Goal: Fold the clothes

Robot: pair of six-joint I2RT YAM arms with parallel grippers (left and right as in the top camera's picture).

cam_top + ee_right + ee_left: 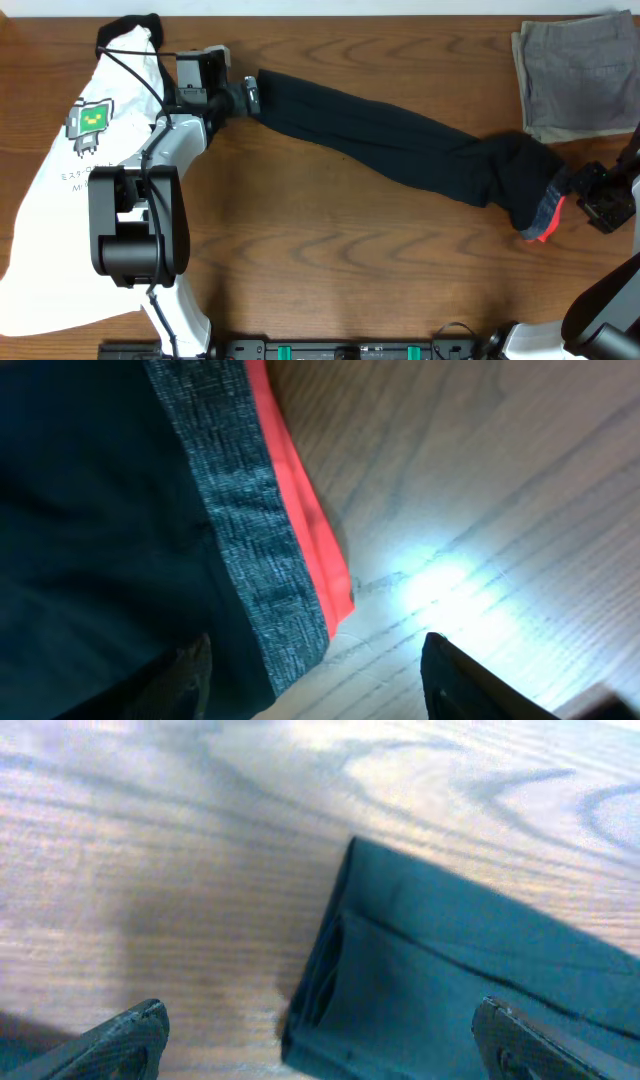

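Note:
The black trousers [390, 135] lie stretched across the table, leg ends at the upper left, grey and coral waistband [545, 222] at the right. My left gripper [247, 98] is open at the leg ends; in the left wrist view [320, 1040] the cuff [420, 980] lies between its fingers. My right gripper [580, 195] is open just right of the waistband. The right wrist view [315, 675] shows the grey band [240, 530] with its coral edge [305, 510] between the fingers, on the wood.
A white T-shirt with a green robot print [70, 170] lies under the left arm at the left. Grey-olive folded trousers [575, 75] sit at the back right corner. Bare wooden table [350, 250] lies in front of the trousers.

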